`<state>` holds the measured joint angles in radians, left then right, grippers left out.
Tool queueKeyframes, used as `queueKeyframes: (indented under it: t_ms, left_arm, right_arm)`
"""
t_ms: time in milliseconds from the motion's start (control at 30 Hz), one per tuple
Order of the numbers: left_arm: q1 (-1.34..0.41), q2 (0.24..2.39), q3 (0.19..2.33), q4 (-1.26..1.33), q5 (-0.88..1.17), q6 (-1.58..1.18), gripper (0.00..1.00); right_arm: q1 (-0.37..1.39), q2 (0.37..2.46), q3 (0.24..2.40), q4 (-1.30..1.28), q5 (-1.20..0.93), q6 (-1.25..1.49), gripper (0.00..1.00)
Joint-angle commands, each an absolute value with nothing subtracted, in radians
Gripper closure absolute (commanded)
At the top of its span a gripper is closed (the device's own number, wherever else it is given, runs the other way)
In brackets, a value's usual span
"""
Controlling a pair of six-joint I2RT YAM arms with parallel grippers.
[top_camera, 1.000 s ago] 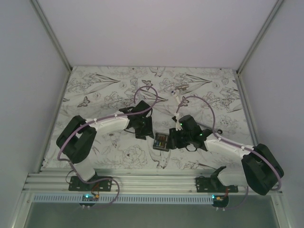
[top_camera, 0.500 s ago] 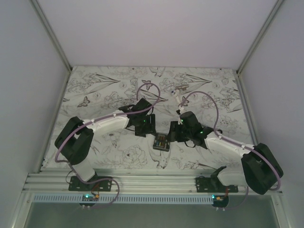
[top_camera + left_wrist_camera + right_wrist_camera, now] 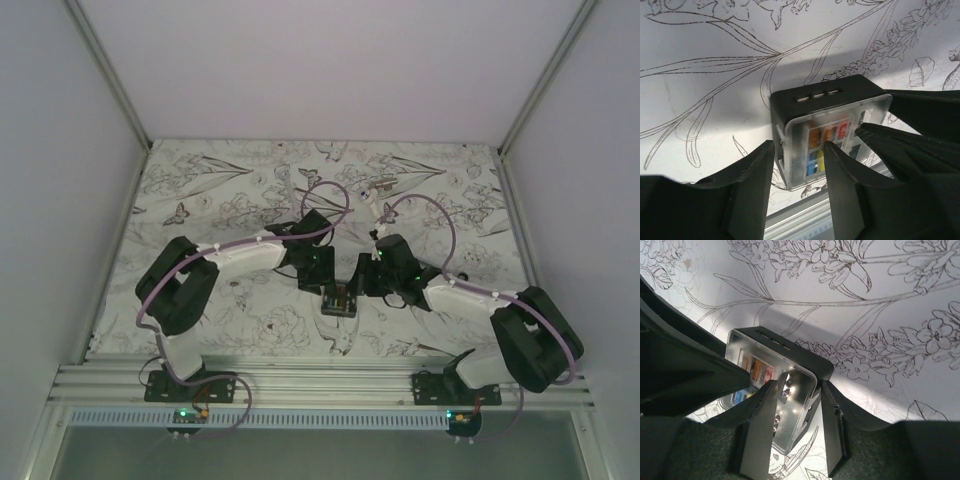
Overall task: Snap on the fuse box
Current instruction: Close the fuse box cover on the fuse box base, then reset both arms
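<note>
The fuse box lies flat on the flower-patterned table, a black base under a clear cover with red, orange, yellow and blue fuses showing. My left gripper is open at its left side. In the left wrist view one finger is beside the fuse box and the other is over the cover. My right gripper is open at its right side. In the right wrist view one finger lies on the cover of the fuse box and the other is just outside the right wall.
A silver tool and a small white part lie behind the arms at the back of the table. An aluminium rail runs along the near edge. Walls close in the left and right sides.
My left gripper has moved slightly right, close by the left edge of the fuse box. My right gripper has shifted slightly forward. The box has stayed in place.
</note>
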<state>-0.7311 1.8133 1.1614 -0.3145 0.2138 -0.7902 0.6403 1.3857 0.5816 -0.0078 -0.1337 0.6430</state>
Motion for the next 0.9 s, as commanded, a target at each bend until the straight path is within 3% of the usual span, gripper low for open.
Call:
queueKeyframes:
  t_ms: [0, 167, 267, 367, 533, 633, 767, 867]
  left_arm:
    - [-0.723, 1.896, 1.123, -0.343, 0.172, -0.81, 0.55]
    - [-0.687, 1.895, 1.092, -0.341, 0.163, -0.815, 0.56]
    - [-0.682, 1.825, 1.08, -0.339, 0.13, -0.777, 0.52]
    - [-0.678, 1.717, 1.068, -0.34, 0.069, -0.736, 0.43]
    - [-0.638, 1.524, 1.013, -0.34, -0.067, -0.665, 0.17]
    - [-0.575, 1.416, 0.949, -0.34, -0.171, -0.631, 0.04]
    - [-0.474, 1.288, 0.865, -0.335, -0.336, -0.596, 0.0]
    - [-0.423, 1.207, 0.804, -0.319, -0.539, -0.595, 0.0]
  right_arm:
    - [0.641, 1.456, 0.556, 0.0, -0.16, 0.633, 0.59]
    - [0.644, 1.511, 0.586, 0.008, -0.164, 0.615, 0.63]
    - [0.644, 1.462, 0.623, 0.007, -0.149, 0.581, 0.61]
    - [0.633, 1.377, 0.667, -0.029, -0.069, 0.535, 0.5]
    - [0.519, 1.242, 0.671, -0.056, 0.1, 0.465, 0.4]
    - [0.419, 1.167, 0.616, 0.005, 0.232, 0.426, 0.26]
    - [0.316, 1.107, 0.521, 0.171, 0.429, 0.357, 0.01]
    - [0.257, 1.113, 0.446, 0.334, 0.504, 0.279, 0.01]
